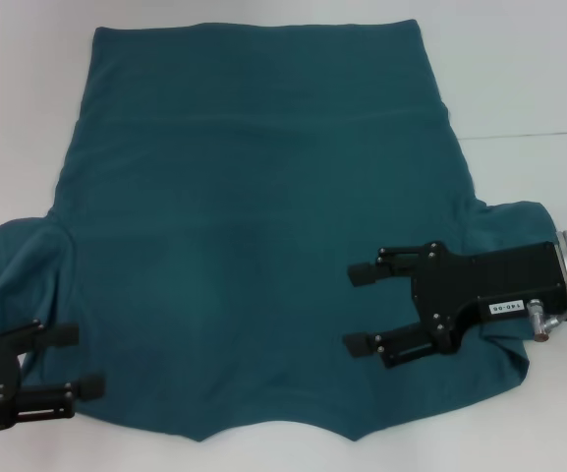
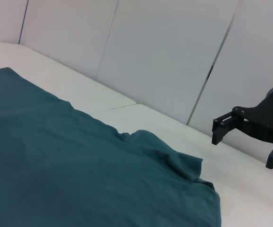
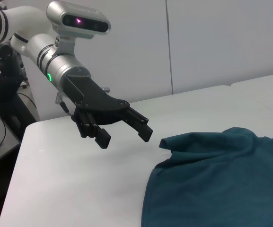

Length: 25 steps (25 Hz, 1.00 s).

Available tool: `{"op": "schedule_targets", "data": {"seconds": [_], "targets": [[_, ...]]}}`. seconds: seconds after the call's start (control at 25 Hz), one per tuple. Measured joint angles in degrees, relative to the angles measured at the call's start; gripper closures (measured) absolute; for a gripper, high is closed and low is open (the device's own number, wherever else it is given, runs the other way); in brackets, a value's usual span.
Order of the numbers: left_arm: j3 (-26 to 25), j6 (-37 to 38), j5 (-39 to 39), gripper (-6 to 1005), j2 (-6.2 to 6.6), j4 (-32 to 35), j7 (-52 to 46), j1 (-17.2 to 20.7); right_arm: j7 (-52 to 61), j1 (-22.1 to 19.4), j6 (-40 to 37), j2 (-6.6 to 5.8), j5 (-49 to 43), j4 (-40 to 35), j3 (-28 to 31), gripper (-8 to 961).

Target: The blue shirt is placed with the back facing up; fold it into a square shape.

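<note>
The blue shirt (image 1: 254, 226) lies spread flat on the white table (image 1: 519, 79), plain side up, hem at the far end and neckline at the near edge. My left gripper (image 1: 85, 361) is open at the near left, its fingers over the shirt's edge below the rumpled left sleeve (image 1: 28, 265). My right gripper (image 1: 352, 309) is open and hovers over the shirt's near right part, its wrist above the right sleeve (image 1: 514, 221). In the right wrist view, the left gripper (image 3: 125, 138) holds nothing. The left wrist view shows the shirt (image 2: 56, 161) and the right gripper (image 2: 242, 151) beyond it.
A seam (image 1: 529, 135) runs across the tabletop at the far right. Bare white table surrounds the shirt on the far, left and right sides. Pale wall panels (image 2: 164, 56) stand behind the table. The left arm's silver links (image 3: 56, 61) rise near the table's edge.
</note>
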Motion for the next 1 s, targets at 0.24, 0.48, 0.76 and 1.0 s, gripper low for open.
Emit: {"op": "schedule_targets", "data": {"seconds": [0.24,0.48,0.76,1.0], "targets": [[0.00,0.00,0.00,67,0.00,0.00,0.00,0.03,0.01,0.05,0.00,0.00,-0.01,0.00,0.00,26],[0.00,-0.07,0.00,66,0.00,0.00,0.00,0.03,0.09,0.05,0.00,0.00,-0.01,0.00,0.00,27],[0.01,-1.22,0.00,67,0.02,1.06,-4.71,-0.07,0.28,0.05,-0.02,-0.06,-0.01,-0.04,-0.02,27],[-0.03,-1.41,0.00,66,-0.28,10.05,-21.42,0.50,1.78,0.12,-0.53,-0.27,0.00,-0.83,0.13,26]]}}
